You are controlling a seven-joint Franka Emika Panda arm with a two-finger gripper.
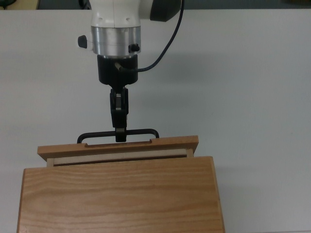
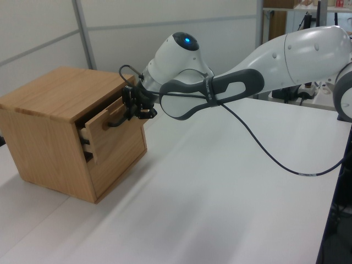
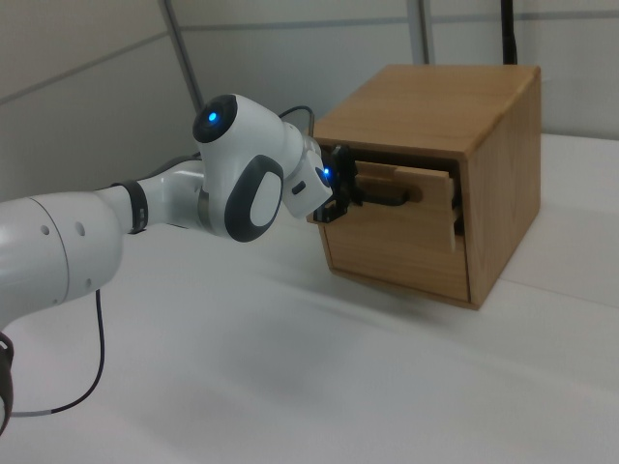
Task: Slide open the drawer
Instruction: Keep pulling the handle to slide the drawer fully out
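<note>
Drawer [image 1: 118, 146] sits partly out of the cabinet [image 1: 119, 194] on the white worktop [image 1: 252, 97], front panel showing a small gap in the top view. Tool [image 1: 119, 136] is clenched on the black handle [image 1: 141, 132] near its middle. So it's mid-pull. Next it probably needs a straight tug away from the cabinet, keeping the grip level so the drawer doesn't jam.

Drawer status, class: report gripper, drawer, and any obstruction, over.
Gripper at the drawer's black bar handle. Drawer pulled out slightly from the cabinet. White table ahead shows nothing in the way.
</note>
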